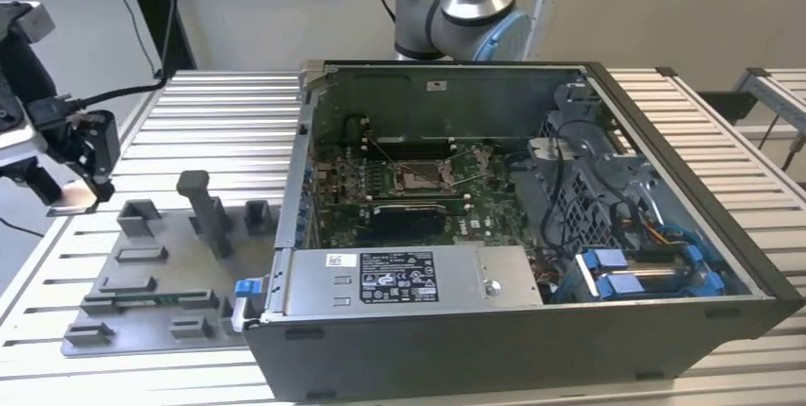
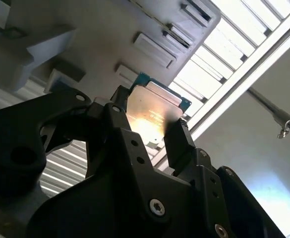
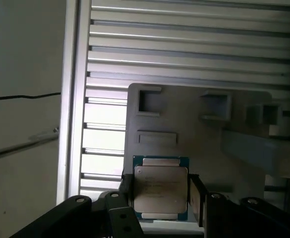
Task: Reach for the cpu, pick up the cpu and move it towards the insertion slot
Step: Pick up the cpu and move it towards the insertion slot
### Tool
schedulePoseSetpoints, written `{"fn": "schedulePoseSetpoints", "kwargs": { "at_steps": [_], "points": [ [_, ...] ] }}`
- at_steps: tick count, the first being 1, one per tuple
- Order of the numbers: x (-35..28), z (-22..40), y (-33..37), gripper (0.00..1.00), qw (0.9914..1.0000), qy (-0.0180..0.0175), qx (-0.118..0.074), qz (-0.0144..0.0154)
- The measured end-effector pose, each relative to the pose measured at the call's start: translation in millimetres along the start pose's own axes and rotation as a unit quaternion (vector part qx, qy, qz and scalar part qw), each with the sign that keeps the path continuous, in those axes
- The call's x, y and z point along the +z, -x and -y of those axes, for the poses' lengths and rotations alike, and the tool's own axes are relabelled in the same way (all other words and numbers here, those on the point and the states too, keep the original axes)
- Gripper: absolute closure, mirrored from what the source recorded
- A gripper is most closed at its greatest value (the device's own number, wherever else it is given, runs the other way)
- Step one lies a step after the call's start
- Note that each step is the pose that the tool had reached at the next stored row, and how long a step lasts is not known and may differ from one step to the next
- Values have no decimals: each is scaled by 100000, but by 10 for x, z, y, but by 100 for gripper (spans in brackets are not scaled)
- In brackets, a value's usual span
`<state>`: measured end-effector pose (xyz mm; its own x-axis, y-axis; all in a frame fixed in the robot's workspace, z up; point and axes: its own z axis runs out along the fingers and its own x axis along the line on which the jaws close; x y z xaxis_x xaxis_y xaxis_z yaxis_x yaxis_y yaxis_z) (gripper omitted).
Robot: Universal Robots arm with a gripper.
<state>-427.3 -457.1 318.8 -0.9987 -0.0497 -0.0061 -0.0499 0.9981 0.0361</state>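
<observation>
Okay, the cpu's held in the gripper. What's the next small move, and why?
Probably lift it higher. The gripper is shut on the cpu near the grey tray at that view's left, while the insertion slot lies inside the computer case, beyond its raised wall.

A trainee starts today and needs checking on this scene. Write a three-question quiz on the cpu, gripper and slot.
1. True or false: the cpu already sits in the slot.
2. The gripper is: A) open, B) shut on the cpu, C) shut on nothing.
3. Fill in: the gripper is toward the exterior view's ___ of the case.

Key: 1 false; 2 B; 3 left.
</observation>
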Motion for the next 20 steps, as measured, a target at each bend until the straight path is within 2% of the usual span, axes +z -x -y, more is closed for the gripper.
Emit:
{"fn": "schedulePoseSetpoints", "kwargs": {
  "at_steps": [11, 20],
  "points": [
    [-319, -14, -4, 100, 100000, -6, -5, 191],
    [-652, -26, -3, 100, 100000, -10, -2, 196]
  ]
}}
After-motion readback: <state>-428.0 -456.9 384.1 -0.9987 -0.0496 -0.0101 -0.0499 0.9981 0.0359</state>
